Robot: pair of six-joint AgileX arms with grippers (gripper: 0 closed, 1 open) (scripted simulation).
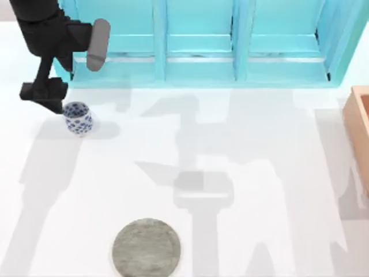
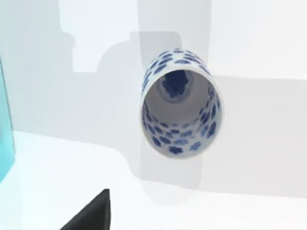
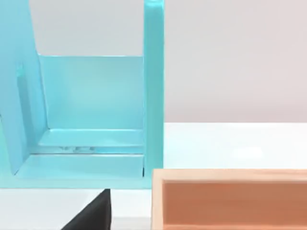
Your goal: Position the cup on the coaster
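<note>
The cup, small and white with blue flowers, stands upright on the white table at the far left. My left gripper hangs just behind and to the left of it, open and apart from it. From the left wrist the cup is seen mouth-on and empty, with one dark finger at the picture's edge. The coaster, a flat mottled grey disc, lies bare at the table's front edge, left of centre. In the right wrist view one dark finger of my open right gripper stands near the table's right side.
A cyan shelf unit with several bays runs along the back of the table, close behind my left arm. A tan open box sits at the right edge. White tabletop stretches between the cup and the coaster.
</note>
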